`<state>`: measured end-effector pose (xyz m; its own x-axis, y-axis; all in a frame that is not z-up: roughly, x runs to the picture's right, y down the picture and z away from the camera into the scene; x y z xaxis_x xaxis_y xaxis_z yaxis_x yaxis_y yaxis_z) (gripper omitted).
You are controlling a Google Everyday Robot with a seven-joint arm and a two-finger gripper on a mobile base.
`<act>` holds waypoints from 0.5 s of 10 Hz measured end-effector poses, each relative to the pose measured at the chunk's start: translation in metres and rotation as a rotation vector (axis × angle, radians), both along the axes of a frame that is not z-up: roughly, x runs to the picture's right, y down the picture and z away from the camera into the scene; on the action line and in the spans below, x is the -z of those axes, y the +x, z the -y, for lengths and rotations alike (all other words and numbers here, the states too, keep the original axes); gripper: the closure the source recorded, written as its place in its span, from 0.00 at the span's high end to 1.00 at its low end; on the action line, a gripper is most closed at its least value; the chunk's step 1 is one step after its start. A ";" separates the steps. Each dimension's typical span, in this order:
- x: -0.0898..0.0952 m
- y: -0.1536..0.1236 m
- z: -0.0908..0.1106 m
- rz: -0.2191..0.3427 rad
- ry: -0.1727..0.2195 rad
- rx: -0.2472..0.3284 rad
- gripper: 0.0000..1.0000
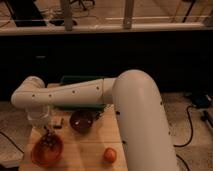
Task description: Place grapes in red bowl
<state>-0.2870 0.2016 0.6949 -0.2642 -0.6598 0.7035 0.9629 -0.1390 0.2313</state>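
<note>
The red bowl (36, 154) sits at the front left of the wooden table (90, 146). The grapes (49, 139) are a small dark bunch over the bowl's inside, at its far edge. I cannot tell whether they rest in the bowl or hang from the gripper. My gripper (41, 121) hangs at the end of the white arm (75, 94), just above the bowl's far rim and directly over the grapes.
A darker maroon bowl (81, 120) stands in the middle of the table, right of the gripper. A round orange fruit (110, 155) lies at the front right. A green bin (75, 80) sits behind the arm. A small dark item (58, 122) lies beside the gripper.
</note>
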 end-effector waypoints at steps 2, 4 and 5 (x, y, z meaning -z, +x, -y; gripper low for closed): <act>0.000 0.001 0.000 -0.001 -0.001 0.001 0.62; 0.000 0.001 0.000 -0.002 -0.001 0.002 0.63; 0.000 0.001 0.000 -0.002 -0.001 0.002 0.63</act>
<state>-0.2861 0.2020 0.6952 -0.2639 -0.6584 0.7049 0.9632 -0.1407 0.2291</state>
